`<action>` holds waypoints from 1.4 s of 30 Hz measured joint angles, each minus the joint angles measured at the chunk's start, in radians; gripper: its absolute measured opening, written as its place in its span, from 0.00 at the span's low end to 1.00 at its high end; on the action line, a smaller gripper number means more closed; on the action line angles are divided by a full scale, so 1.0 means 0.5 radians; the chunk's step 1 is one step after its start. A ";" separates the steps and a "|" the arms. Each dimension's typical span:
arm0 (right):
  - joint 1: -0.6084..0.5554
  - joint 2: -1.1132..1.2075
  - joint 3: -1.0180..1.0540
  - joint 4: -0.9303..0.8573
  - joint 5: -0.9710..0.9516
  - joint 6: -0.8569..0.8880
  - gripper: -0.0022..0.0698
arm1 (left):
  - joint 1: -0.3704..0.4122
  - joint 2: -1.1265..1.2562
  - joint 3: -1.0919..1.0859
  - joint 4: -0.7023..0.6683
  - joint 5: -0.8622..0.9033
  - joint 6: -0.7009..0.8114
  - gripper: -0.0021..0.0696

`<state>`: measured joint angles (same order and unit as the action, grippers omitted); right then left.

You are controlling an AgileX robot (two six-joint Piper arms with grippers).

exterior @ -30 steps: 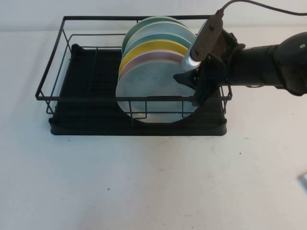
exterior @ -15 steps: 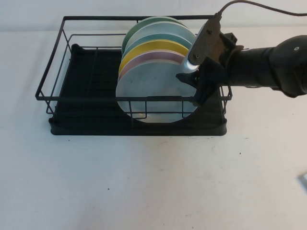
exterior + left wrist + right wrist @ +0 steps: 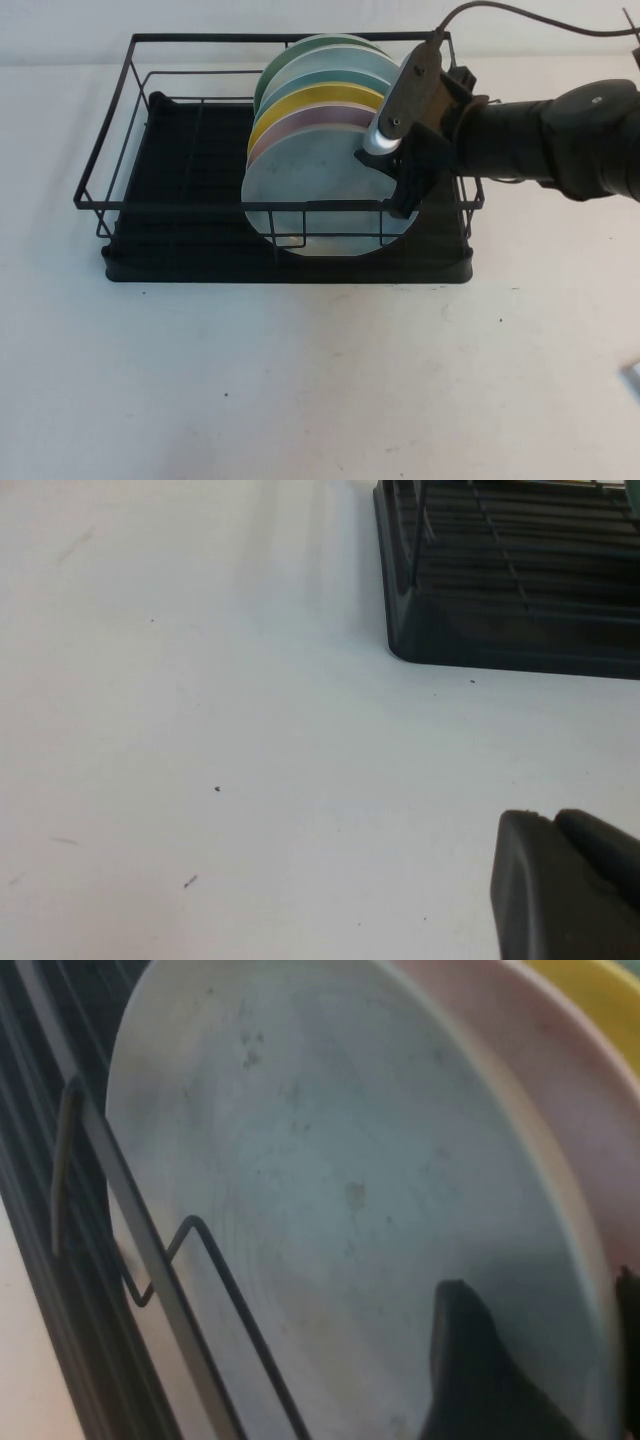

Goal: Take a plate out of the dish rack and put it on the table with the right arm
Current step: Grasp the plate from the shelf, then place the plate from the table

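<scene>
The white bench (image 3: 300, 380) is carrying the dish rack (image 3: 120, 150) in the upper half of the frame, and the plate (image 3: 310, 195), pale grey-blue with faint specks, is still standing upright at the front of the row inside it. The right gripper (image 3: 385, 175) is reaching at the plate's upper right rim with its fingers (image 3: 470, 1360) parted around the rim, not yet clenched, so lifting and placing are both left. The left gripper (image 3: 565, 880) is hanging low over the bench beside the rack's corner, shut and empty.

A white matte table (image 3: 300, 380) with tiny dark specks fills most of the high view. The black dish rack (image 3: 190, 262) sits directly on it in the upper half of the frame (its drip tray flat on the surface). A small pale object (image 3: 633, 377) lies at the right edge.
</scene>
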<state>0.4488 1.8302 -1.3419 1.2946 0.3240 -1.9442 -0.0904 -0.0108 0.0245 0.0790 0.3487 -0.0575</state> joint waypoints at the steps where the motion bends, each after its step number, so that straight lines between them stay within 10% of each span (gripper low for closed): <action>1: 0.000 0.015 -0.009 0.005 0.000 0.000 0.39 | 0.000 0.000 0.000 0.000 0.000 0.000 0.02; 11: 0.000 0.036 -0.019 0.039 0.038 -0.007 0.15 | 0.000 0.000 0.000 0.000 0.000 0.000 0.02; 27: 0.004 -0.666 -0.018 0.034 -0.033 0.317 0.14 | 0.000 0.000 0.000 0.000 0.000 0.000 0.02; 42: 0.004 -1.005 0.095 -1.407 1.112 3.064 0.14 | 0.000 0.000 0.000 0.000 0.000 0.000 0.02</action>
<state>0.4507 1.3276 -1.2945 0.5909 0.8801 -0.4123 -0.0904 -0.0108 0.0245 0.0790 0.3487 -0.0575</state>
